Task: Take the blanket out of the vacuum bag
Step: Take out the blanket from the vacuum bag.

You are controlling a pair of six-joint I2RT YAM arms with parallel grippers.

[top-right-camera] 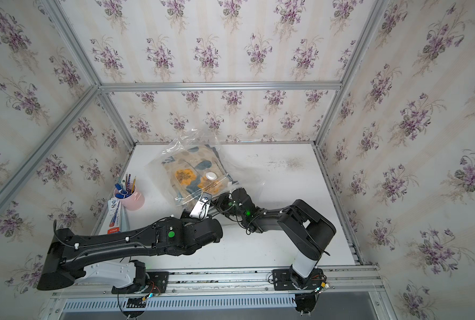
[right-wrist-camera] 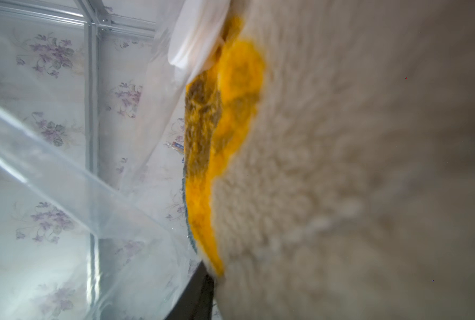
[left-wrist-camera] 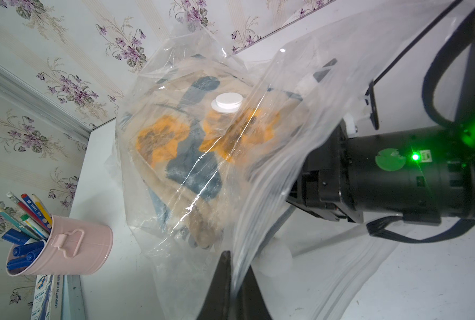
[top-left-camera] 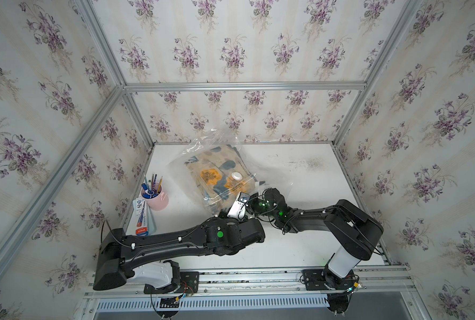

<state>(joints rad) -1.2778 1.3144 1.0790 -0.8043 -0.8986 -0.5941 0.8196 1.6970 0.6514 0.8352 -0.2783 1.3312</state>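
Clear, crinkled plastic forms the one vacuum bag (top-left-camera: 200, 146) (top-right-camera: 181, 144), which lies left of centre on the white table (top-left-camera: 314, 194), its far end creased up against the far wall. One folded blanket (top-left-camera: 217, 169) (top-right-camera: 192, 171) is seen inside it: a fluffy beige pile printed with orange flowers and slate-blue leaves. One round white valve cap (top-left-camera: 237, 176) (left-wrist-camera: 226, 102) sits on the bag's upper sheet, over the near right part of the blanket.

Two grippers are counted. The left gripper (left-wrist-camera: 236, 266) is closed at the bag's near edge, and in the left wrist view a fold of the plastic is pinched between its dark fingers (left-wrist-camera: 222, 282). The right gripper (top-left-camera: 257, 194) is pushed into the bag's mouth from the right, veiled by plastic. In the right wrist view the blanket's fleece fills the right half of the frame, and only one dark finger is made out against it. The jaws stand partly open, but whether the blanket is held cannot be told.

One pink metal cup (top-left-camera: 158, 199) of pens and pencils stands at the left edge, with one flat printed box (top-left-camera: 142, 219) just near of it.
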